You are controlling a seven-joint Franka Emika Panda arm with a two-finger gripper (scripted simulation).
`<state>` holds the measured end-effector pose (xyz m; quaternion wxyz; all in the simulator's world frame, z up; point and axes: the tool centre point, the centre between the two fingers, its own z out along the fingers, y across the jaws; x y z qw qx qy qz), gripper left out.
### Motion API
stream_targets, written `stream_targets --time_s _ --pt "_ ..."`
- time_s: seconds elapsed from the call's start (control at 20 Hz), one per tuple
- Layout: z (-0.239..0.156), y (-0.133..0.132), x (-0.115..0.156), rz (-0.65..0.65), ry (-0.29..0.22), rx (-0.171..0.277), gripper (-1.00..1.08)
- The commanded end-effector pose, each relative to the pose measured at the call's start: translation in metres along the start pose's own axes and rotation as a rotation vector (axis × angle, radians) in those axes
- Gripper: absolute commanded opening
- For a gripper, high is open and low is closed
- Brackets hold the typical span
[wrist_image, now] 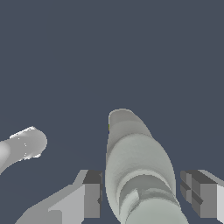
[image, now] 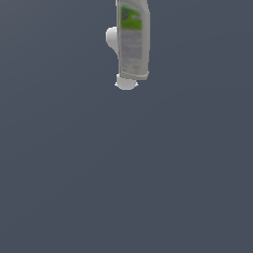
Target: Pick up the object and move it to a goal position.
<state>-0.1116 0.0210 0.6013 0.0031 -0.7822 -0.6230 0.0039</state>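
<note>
the bottle [image: 132, 42] stands at about 12 o'clock in the exterior view, and the upper edge of that picture cuts off its top. its label has a bright green patch near the top with a small blue and red mark beside it, and below this a pale field with rows of grey print. the print is too blurred to read, so no brand name can be made out. the body is pale grey-white and its lower end is flat and wide.

behind the bottle two white rounded shapes show, one at its 9 o'clock side [image: 112, 38] and one just under its lower end at 6 o'clock [image: 126, 84]. the bottle hides most of them and it is hard to say which parts of the arm they are. all around is a plain dark blue-grey ground [image: 126, 173].

in the wrist view the bottle [wrist_image: 138, 166] lies between the two grey fingers [wrist_image: 89, 194] of the claw [wrist_image: 144, 197], its body reaching away from the camera. the label is not visible here, only a thin green line at one edge. a small gap shows on each side between bottle and finger, so i cannot tell if the claw really presses it. a white rounded arm part [wrist_image: 24, 146] shows to one side, cut off by the picture edge.
</note>
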Motion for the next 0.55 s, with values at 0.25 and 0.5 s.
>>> stream_targets --time_s 0.25,0.5 --pt "-0.023 -0.001 -0.002 0.000 0.002 -0.010 -1.00" --pt "-0.025 0.000 -0.003 0.000 0.002 -0.010 -1.00"
